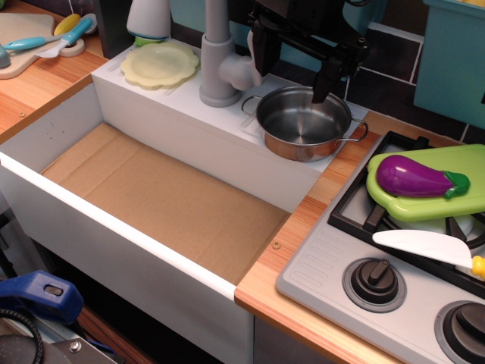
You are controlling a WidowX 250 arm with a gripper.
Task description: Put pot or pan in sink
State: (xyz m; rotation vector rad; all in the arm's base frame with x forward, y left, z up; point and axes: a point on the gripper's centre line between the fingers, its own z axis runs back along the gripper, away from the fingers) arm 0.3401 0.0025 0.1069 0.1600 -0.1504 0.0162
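The small shiny steel pot (pixel 303 125) stands upright on the white ledge at the sink's back right corner, beside the grey faucet (pixel 217 57). Its wire loop handles point left and right. My black gripper (pixel 291 70) hangs just above the pot's far rim, open and empty, with one finger (pixel 258 51) to the left and the other (pixel 324 82) over the right part of the rim. The sink (pixel 114 227) is a large white basin with a brown cardboard floor, to the left of and below the pot.
A pale yellow plate (pixel 161 64) lies on the ledge left of the faucet. To the right is a toy stove (pixel 341 265) with a green board (pixel 439 189), a purple eggplant (pixel 420 177) and a white knife (pixel 424 246). Utensils (pixel 53 34) lie at the far left.
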